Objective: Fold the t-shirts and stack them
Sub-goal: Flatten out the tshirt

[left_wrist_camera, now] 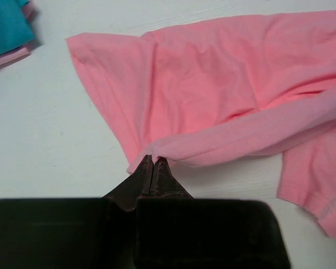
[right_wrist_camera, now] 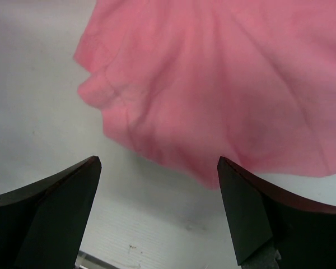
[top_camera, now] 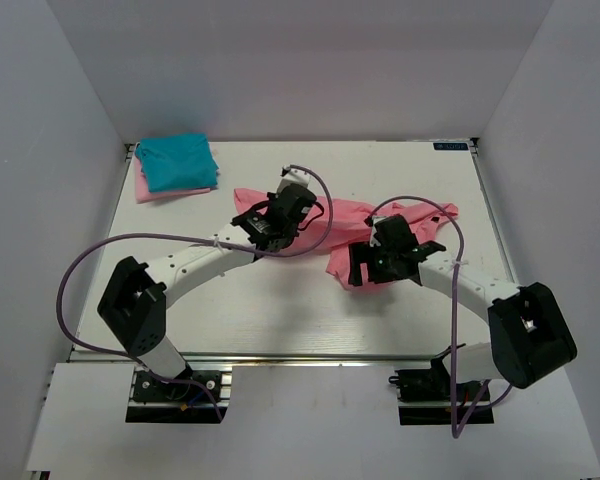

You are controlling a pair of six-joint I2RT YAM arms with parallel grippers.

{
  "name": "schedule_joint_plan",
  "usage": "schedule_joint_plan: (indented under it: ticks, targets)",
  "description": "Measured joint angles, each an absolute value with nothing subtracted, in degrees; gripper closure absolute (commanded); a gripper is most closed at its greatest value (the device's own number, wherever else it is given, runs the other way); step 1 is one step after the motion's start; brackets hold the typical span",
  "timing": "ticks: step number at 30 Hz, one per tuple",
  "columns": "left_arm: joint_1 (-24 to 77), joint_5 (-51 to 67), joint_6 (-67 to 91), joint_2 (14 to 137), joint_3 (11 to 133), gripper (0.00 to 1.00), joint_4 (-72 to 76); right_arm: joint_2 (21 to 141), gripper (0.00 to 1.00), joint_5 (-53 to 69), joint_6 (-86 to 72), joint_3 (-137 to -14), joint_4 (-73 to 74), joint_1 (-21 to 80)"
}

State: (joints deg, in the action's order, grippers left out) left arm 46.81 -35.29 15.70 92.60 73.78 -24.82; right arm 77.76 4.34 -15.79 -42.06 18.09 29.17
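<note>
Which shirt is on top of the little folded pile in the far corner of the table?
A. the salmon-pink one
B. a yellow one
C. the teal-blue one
C: the teal-blue t-shirt lies folded on top of the pale pink t-shirt, while the salmon-pink t-shirt is spread out, unfolded, in the middle of the table.

The white, wood-grained flat surface (top_camera: pixel 280 310) carries a crumpled salmon-pink cloth t-shirt (top_camera: pixel 350 225), spread loosely from its middle toward the right side, and a folded pale pink cloth t-shirt (top_camera: pixel 155 193) in its far left corner, well apart.
</note>
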Motion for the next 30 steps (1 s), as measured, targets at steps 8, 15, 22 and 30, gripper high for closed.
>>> schedule_joint_plan:
  ticks: [8, 15, 22, 30]
  targets:
    - [41.3, -45.3, 16.8, 92.4, 76.7, 1.00, -28.3, 82.0, 0.10, -7.5, -17.6, -50.3, 18.0, 28.7]
    - [34.1, -49.5, 16.6, 91.5, 78.4, 1.00, -28.8, 84.0, 0.10, -15.4, -19.4, -51.7, 17.8, 26.1]
    - [29.9, -48.4, 16.8, 91.6, 76.6, 1.00, -29.3, 84.1, 0.10, -22.0, -19.8, -52.8, 17.3, 20.2]
    - [27.2, -45.7, 17.3, 96.9, 75.3, 1.00, -29.2, 94.3, 0.10, -20.0, -21.0, -65.9, 15.1, 12.0]
